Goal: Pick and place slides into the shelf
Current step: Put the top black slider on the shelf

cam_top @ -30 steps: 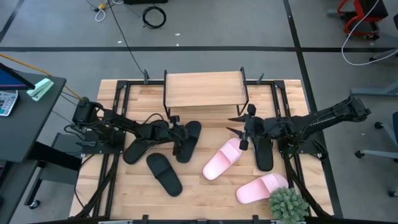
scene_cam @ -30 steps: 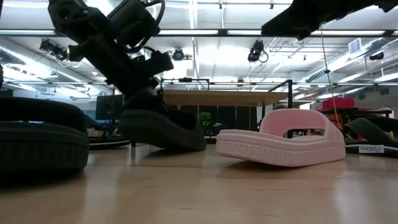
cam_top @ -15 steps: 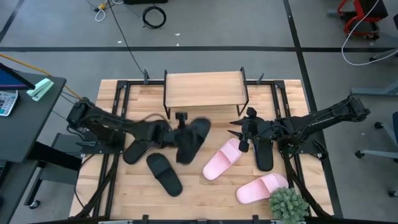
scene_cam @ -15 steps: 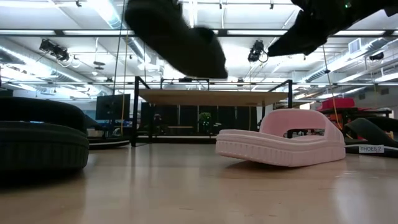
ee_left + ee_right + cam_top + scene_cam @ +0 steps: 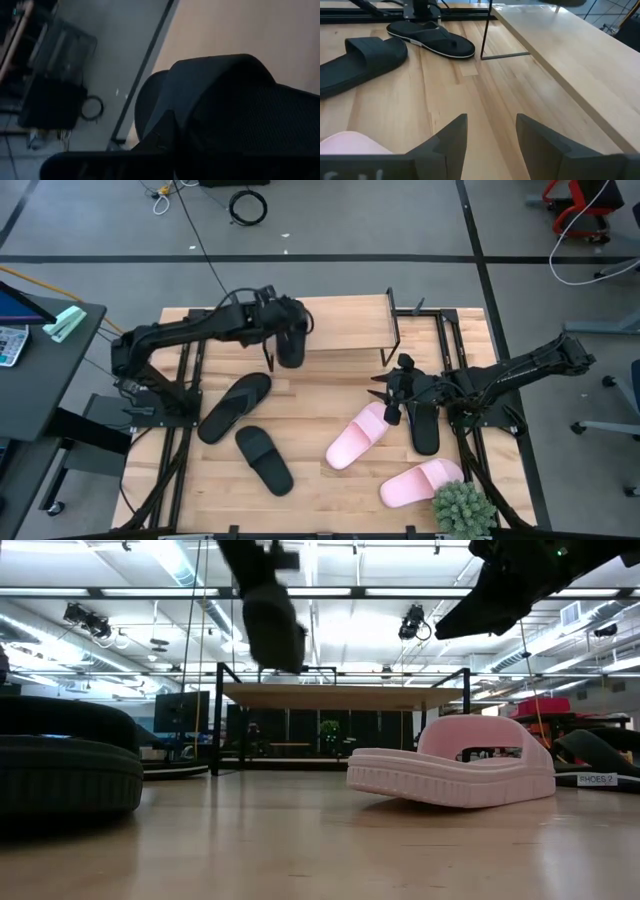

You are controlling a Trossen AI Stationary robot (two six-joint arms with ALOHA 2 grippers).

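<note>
Two dark jointed arms with black cabling and tapered fingers (image 5: 451, 138)

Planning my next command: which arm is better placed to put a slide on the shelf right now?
Left. Its tool holds a black slide at the shelf's left end, while the right tool hangs open and empty over the table.

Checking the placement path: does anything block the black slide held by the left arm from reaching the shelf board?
Nothing visible does. The left gripper holds the plain black slide sandal at the left end of the light wooden shelf board, which looks bare.
</note>
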